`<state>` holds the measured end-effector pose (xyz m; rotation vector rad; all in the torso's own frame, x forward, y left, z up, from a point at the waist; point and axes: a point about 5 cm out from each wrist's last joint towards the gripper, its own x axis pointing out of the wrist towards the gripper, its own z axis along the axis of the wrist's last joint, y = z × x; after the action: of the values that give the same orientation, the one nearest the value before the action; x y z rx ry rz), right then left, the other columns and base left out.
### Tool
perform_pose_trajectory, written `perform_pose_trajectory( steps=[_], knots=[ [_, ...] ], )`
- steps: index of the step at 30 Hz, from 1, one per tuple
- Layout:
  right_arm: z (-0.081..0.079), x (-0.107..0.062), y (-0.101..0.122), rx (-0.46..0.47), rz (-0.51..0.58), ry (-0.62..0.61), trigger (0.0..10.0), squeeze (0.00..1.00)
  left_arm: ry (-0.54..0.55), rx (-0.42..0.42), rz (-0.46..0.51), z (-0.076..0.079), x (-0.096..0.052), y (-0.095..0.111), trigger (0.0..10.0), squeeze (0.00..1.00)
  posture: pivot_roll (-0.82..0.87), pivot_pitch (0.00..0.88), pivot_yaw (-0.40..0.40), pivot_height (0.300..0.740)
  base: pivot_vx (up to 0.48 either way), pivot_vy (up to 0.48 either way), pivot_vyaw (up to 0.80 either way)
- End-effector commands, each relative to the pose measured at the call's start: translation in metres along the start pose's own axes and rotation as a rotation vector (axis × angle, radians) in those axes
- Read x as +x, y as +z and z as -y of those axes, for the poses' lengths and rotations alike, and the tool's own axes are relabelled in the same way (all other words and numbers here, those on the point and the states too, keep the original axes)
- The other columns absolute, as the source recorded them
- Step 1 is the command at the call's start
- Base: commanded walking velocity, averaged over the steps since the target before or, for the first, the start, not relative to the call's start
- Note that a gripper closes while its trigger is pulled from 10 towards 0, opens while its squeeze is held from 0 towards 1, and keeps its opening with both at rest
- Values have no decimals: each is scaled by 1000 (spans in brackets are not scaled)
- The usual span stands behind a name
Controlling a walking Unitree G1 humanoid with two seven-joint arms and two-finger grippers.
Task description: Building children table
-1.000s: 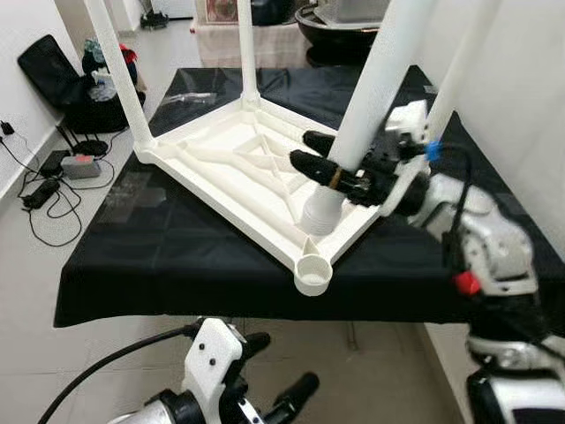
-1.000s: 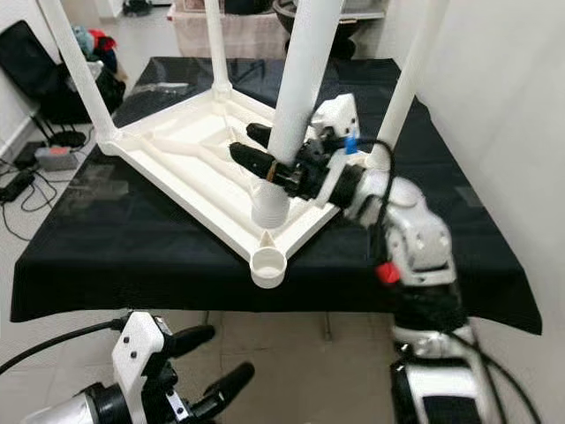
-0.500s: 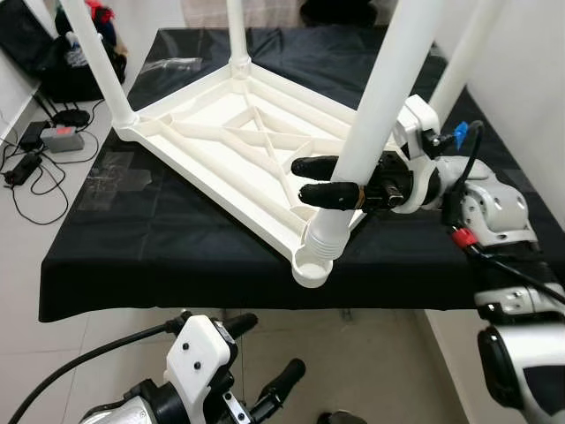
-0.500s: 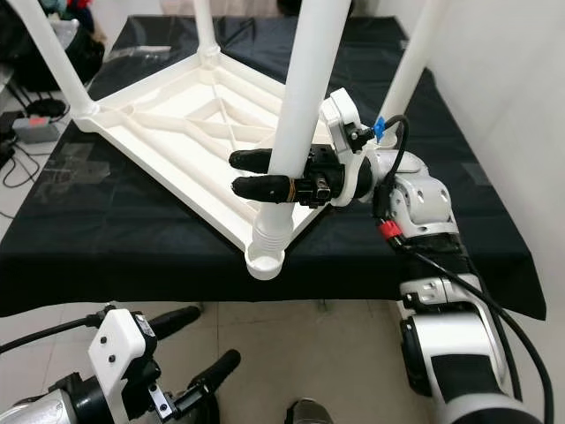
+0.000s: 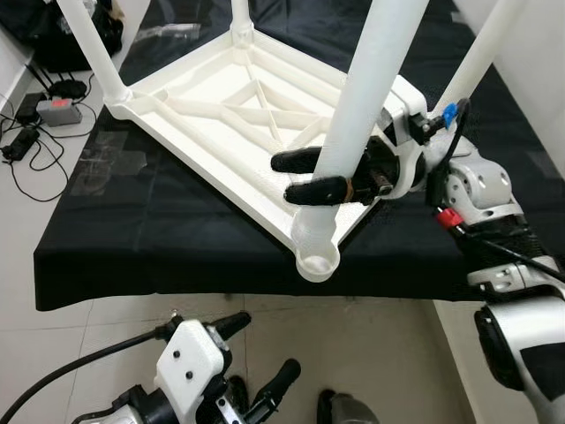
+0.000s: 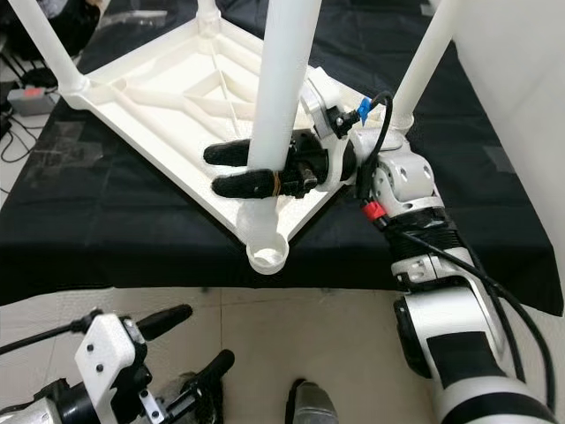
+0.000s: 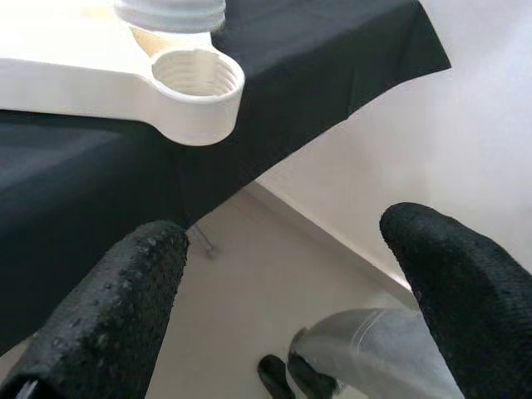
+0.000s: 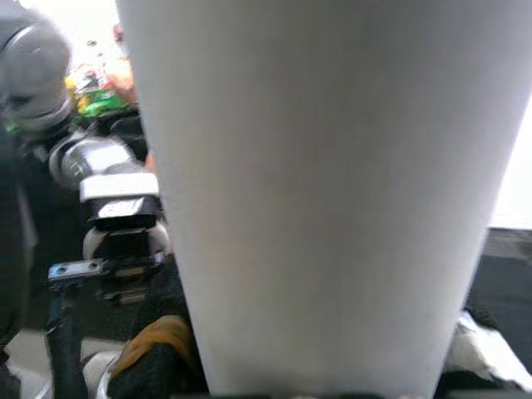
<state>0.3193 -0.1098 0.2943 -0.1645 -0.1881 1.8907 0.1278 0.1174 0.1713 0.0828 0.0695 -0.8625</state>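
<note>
A white plastic table top (image 5: pixel 221 115) lies upside down on a black-clothed table (image 5: pixel 132 238). Three white legs stand up from its corners. My right gripper (image 5: pixel 288 177) is shut on a fourth white leg (image 5: pixel 366 97), tilted, with its threaded end (image 5: pixel 315 228) just above and behind the near corner socket (image 5: pixel 318 261). The right wrist view has the leg (image 8: pixel 324 191) close up between the fingers. My left gripper (image 5: pixel 258 353) is open in front of the table edge; the left wrist view looks down at the socket (image 7: pixel 196 83) and the leg's threaded end (image 7: pixel 170 12).
Cables and a power strip (image 5: pixel 55 109) lie on the floor at the left, with a dark bag (image 5: pixel 44 22) beyond. A white wall (image 5: pixel 538 79) runs close along the right side. The tiled floor (image 5: pixel 388 353) shows below the table edge.
The camera has tipped down and closer. The right gripper has brought the leg's threaded end nearer to the near corner socket. The left gripper stays low and open.
</note>
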Motion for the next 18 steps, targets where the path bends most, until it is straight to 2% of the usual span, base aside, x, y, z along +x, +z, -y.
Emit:
perform_pose_trajectory(
  steps=[1,8,11,18],
  knots=[
    [-6,7,-2,-22,-6,67,10000,0,-7,28,-8,2,-3,1,10000,0,94,356,7,740,0,0,0],
    [-9,15,-16,-9,-62,109,10000,0,17,72,-14,2,-4,3,10000,0,112,363,9,740,0,0,0],
    [-6,16,-19,-28,-87,105,10000,0,23,77,-14,1,-4,3,10000,0,112,363,9,740,0,0,0],
    [9,14,-12,-90,-93,67,10000,0,38,95,-26,1,-10,4,10000,0,170,381,21,740,0,0,0]
  ],
)
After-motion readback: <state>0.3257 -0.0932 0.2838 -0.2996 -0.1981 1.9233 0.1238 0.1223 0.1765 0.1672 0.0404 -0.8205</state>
